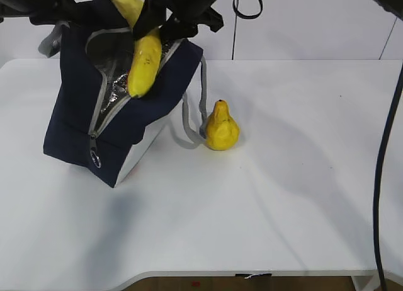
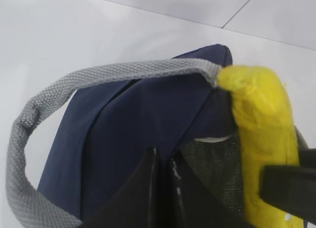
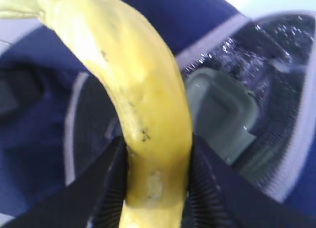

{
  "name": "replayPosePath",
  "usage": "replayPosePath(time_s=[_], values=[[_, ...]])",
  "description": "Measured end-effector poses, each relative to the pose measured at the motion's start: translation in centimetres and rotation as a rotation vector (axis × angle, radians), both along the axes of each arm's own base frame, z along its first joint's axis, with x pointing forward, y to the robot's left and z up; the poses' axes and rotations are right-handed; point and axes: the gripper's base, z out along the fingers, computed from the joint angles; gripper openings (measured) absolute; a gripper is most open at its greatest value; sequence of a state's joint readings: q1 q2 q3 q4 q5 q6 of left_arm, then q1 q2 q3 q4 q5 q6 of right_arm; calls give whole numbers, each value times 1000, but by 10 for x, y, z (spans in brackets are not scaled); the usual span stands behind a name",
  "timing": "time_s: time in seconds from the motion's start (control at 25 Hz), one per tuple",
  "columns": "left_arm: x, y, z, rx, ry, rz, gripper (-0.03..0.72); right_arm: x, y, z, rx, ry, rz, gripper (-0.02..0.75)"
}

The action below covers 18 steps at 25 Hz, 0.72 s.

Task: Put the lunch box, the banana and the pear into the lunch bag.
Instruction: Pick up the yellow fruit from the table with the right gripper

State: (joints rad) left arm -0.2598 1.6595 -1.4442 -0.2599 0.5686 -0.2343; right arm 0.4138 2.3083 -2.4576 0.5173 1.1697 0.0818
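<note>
One lunch bag (image 1: pixel 75 130), one banana (image 1: pixel 143 64), one pear (image 1: pixel 221 127) and one lunch box (image 3: pixel 219 114) are counted on or above the white worktop (image 1: pixel 283 196).

The lunch bag is seen as a boxy navy fabric bag with a grey zipper strip, a metal ring pull (image 1: pixel 95 157) low on its front, two grey handles and a white side panel; it stands on the left of the worktop with its top unzipped and a silvery lining showing. The lunch box is seen inside the bag in the right wrist view, as a pale sage-green lid with rounded corners.

The banana is a single curved yellow fruit with small dark specks and a greenish stem. It is held by the right gripper (image 3: pixel 157 188), whose fingers (image 3: pixel 111 188) are closed against both its sides, and its lower end hangs in the bag's opening.

The pear is squat, bright yellow and bumpy, with a short dark stem; it stands upright on the worktop just right of the bag, against one grey handle (image 1: pixel 192 124).

The left gripper's (image 2: pixel 163 188) fingers are pressed together on the navy fabric at the bag's rim, beside the other handle (image 2: pixel 98 77).
</note>
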Motion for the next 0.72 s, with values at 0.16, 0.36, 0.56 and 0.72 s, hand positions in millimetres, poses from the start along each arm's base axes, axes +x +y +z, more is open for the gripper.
replayPosePath(time_s=[0.16,0.36,0.56,0.72], values=[[0,0,0,-2,0,0,-4,-3,-3,-3,-57,25,13,314],[0,0,0,-4,1,0,-4,-3,-4,-4,-82,29,15,316],[0,0,0,-4,1,0,-4,-3,-5,-4,-82,30,13,316],[0,-1,0,-12,3,2,-4,-2,-4,-8,-91,37,14,356]])
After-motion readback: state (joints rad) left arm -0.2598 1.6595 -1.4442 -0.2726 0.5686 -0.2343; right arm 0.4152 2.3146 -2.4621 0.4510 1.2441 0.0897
